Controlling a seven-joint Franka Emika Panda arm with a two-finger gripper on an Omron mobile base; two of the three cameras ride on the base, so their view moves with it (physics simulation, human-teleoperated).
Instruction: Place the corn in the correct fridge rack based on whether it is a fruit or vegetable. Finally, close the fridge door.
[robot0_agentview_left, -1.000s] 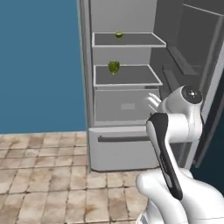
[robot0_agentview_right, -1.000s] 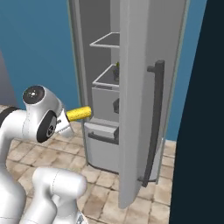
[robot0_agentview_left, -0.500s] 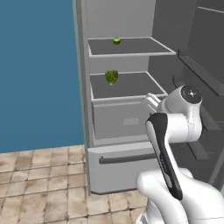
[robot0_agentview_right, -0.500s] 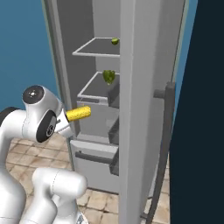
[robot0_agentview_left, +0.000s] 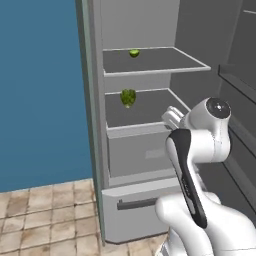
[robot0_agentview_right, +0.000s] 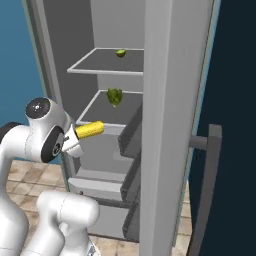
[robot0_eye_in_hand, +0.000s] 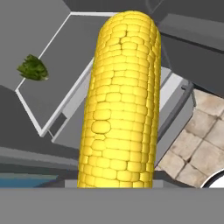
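The gripper (robot0_agentview_right: 75, 140) grasps the corn (robot0_agentview_right: 89, 130) in front of the fridge rack (robot0_agentview_right: 100, 116), apparently short of its rim, where a lumpy green vegetable (robot0_agentview_right: 114, 96) sits

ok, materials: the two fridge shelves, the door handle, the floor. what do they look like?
Upper shelf and lower fridge rack: dark grey matte panels with pale rims, probably plastic or coated metal; no see-through look.
Door handle: flat dark grey bar, no shine, likely plastic or painted metal.
Floor: beige mottled squares with dark joints, reads as stone or ceramic tile.
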